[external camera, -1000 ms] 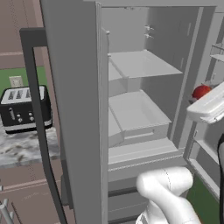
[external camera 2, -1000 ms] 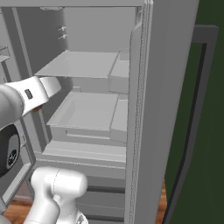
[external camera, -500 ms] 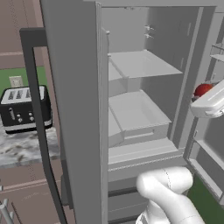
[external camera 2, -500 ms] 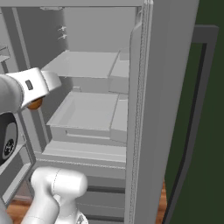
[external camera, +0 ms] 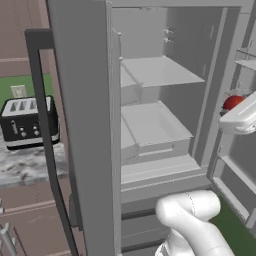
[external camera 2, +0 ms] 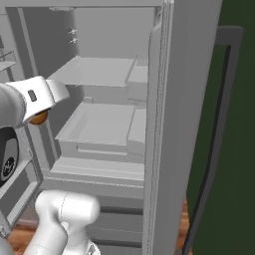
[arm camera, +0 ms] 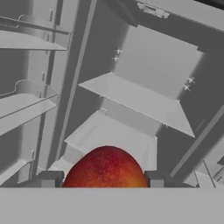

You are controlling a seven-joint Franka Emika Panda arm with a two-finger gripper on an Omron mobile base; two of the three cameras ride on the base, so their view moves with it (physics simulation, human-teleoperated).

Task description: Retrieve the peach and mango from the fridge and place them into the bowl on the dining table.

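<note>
The claw (arm camera: 106, 179) has its two tips set wide on either flank of a red-orange mango (arm camera: 106, 168), apparently gripping it just outside the open fridge (external camera 2: 107, 129), whose shelves lie straight ahead beyond the fruit.

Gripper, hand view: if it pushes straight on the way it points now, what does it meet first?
Nothing new: the gripper already has the red-orange fruit between its fingertips. Past that, probably the fridge shelves, though depth is unclear.
</note>
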